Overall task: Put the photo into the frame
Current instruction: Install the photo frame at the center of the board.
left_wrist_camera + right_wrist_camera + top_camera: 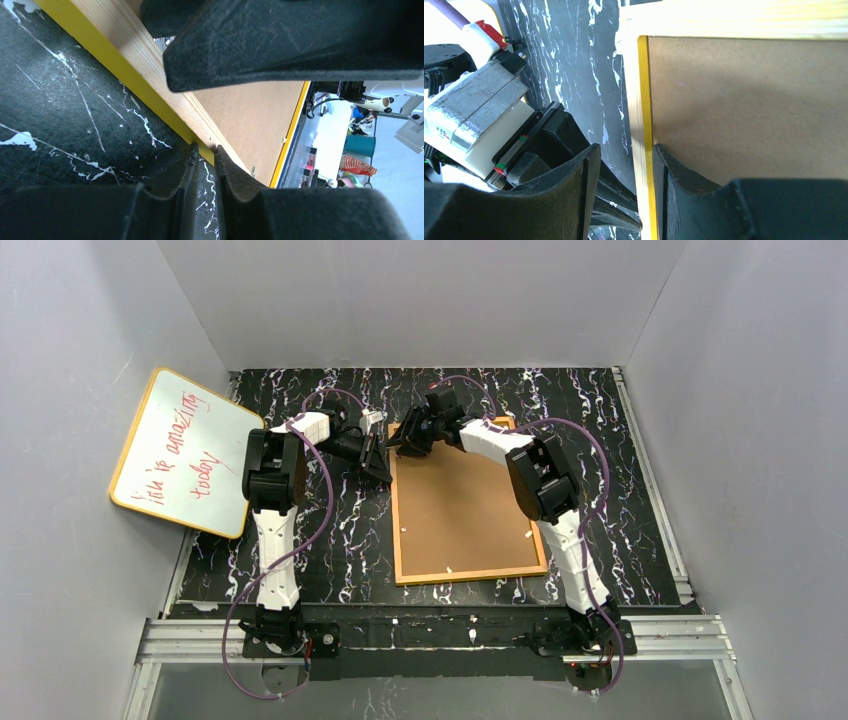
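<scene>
Noted thin yellow-orange-bordered rectangular picture frame [470, 574] flat mid black marbled counter [620, 490], brown backing board [465, 500] uppermost; left claw [378, 465] against outer side of its left rail near far corner, right claw [405, 440] parted astride same rail.

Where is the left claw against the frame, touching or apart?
Touching. The left wrist view shows the left claw against the frame at its yellow rim, fingers slightly apart.
</scene>
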